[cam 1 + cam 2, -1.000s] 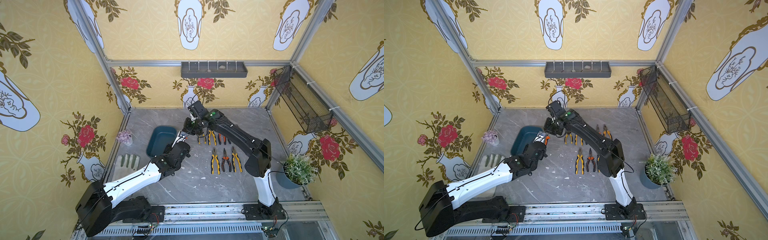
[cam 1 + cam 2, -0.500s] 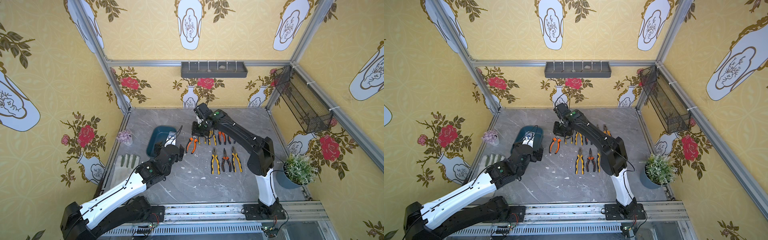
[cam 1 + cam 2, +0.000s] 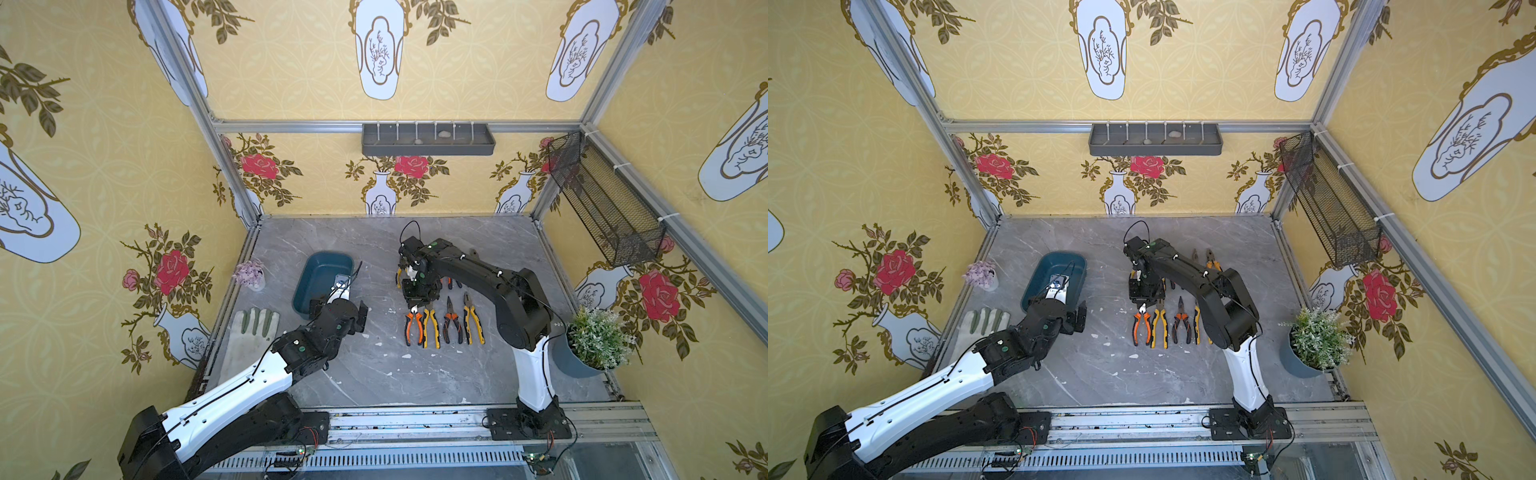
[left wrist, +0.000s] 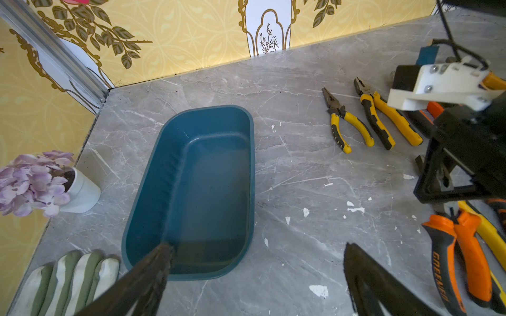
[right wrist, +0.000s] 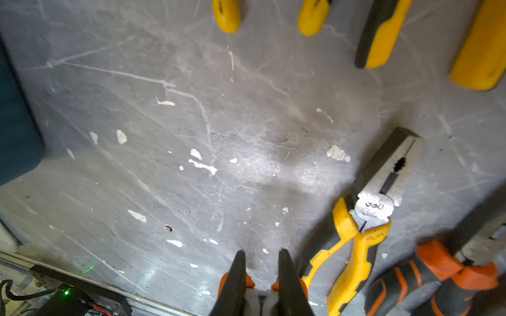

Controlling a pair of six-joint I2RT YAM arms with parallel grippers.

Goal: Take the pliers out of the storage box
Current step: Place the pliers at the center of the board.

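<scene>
Top views: storage box (image 3: pixel 322 270) sitting left of centre, looking empty. pliers (image 3: pixel 446 322) lying on table (image 3: pixel 374 365) at centre, 4 in near row, more hiding behind right arm (image 3: pixel 490 282). right gripper (image 3: pixel 414 306) clamping orange pliers (image 3: pixel 410 326) at row's left end. left gripper (image 3: pixel 338 309) hanging at box's near end, jaws wide apart.

Left wrist: box floor showing bare.

Right wrist: fingers (image 5: pixel 238 276) nearly together, orange showing beside them.

Judging: emptying done, only release remaining.

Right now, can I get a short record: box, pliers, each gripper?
box: blue tub, empty
pliers: none in the box, laid in rows on the table
left gripper: open, empty, by the box
right gripper: shut on the orange pliers, at the front row's end
</scene>
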